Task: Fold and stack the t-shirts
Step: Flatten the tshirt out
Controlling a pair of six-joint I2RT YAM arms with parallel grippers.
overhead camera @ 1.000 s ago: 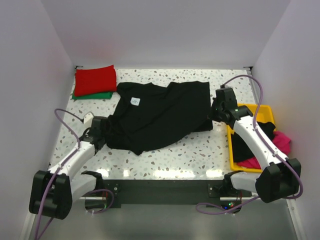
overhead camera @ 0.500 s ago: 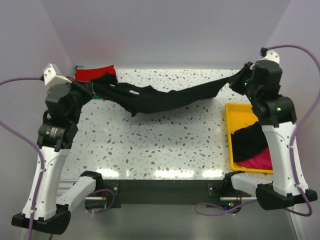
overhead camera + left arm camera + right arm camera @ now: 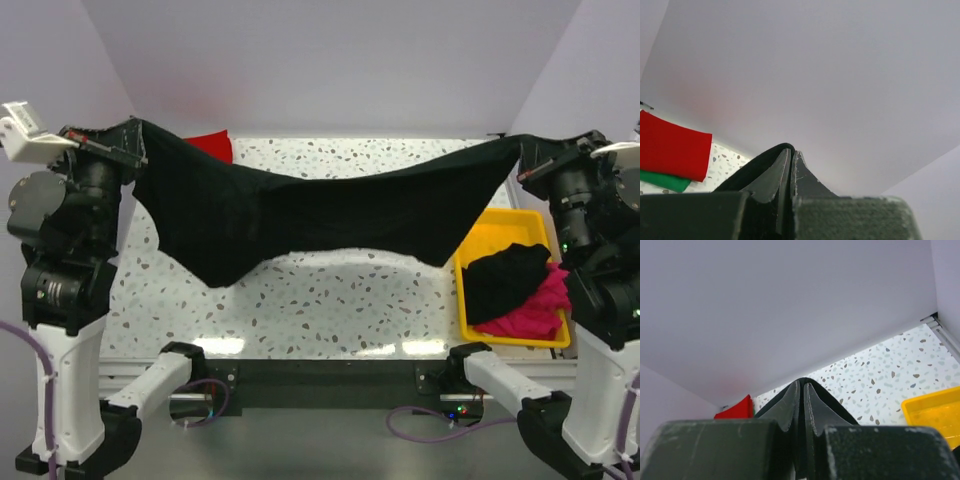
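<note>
The left gripper (image 3: 128,152), raised high over the speckled table (image 3: 340,305), is clamped tight on one edge of the black t-shirt (image 3: 330,212). Behind it, a folded red t-shirt (image 3: 671,149) lies on a green t-shirt (image 3: 662,181) at the table's far left corner. The black t-shirt hangs stretched in the air, sagging in the middle, across to the right gripper (image 3: 528,166), which is pinched closed on its opposite edge. Below that gripper, the yellow tray (image 3: 497,221) holds a crumpled dark t-shirt (image 3: 505,280) on a pink t-shirt (image 3: 535,312).

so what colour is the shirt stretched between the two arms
The shirt is plain black, seen best from the top camera.
</note>
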